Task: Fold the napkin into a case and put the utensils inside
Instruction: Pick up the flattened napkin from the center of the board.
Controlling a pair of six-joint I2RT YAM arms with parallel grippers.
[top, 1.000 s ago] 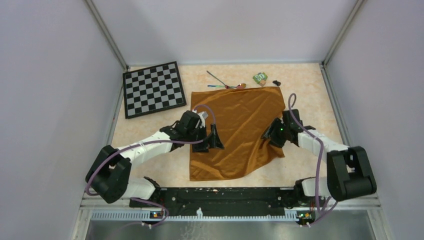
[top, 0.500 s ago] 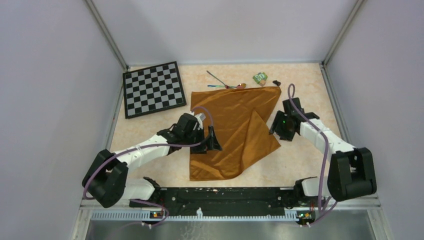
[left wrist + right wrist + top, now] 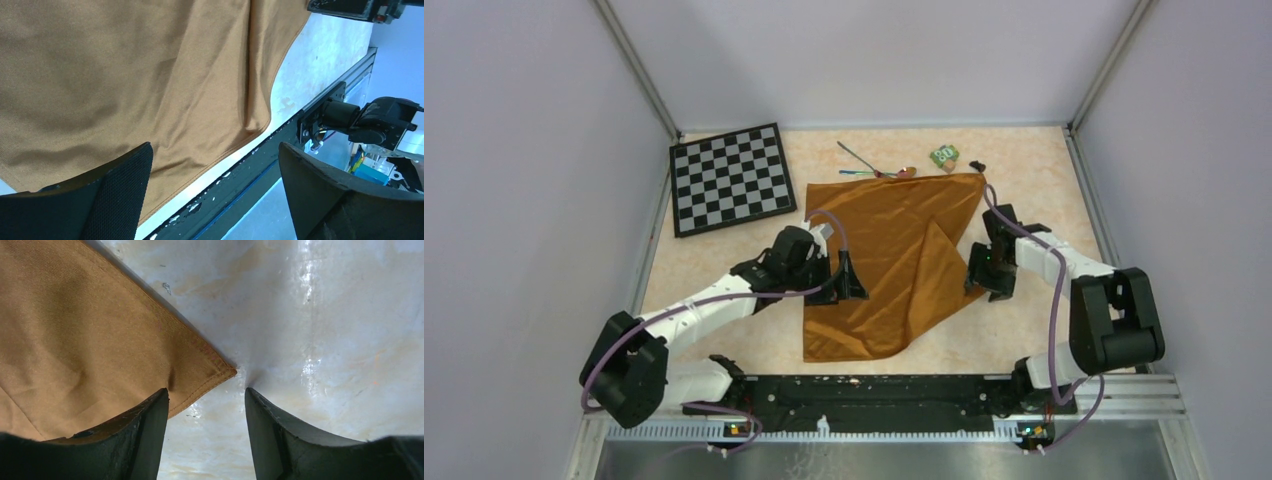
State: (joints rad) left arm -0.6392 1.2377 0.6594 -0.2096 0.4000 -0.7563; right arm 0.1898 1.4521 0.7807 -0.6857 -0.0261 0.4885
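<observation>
The orange-brown napkin lies spread on the table with its right part folded over into a triangular flap. It fills about half of the left wrist view; its corner shows in the right wrist view. My left gripper is open, over the napkin's left part. My right gripper is open and empty, low at the napkin's right corner; the corner lies between its fingertips. The two utensils lie crossed beyond the napkin's far edge.
A black-and-white chessboard lies at the far left. A small green block and a small dark piece sit near the far right of the napkin. The black base rail runs along the near edge.
The napkin's right part went from lifted to lying folded over as a flap. My right gripper let go of it, swung out and came back down to the right corner. The left gripper barely moved.
</observation>
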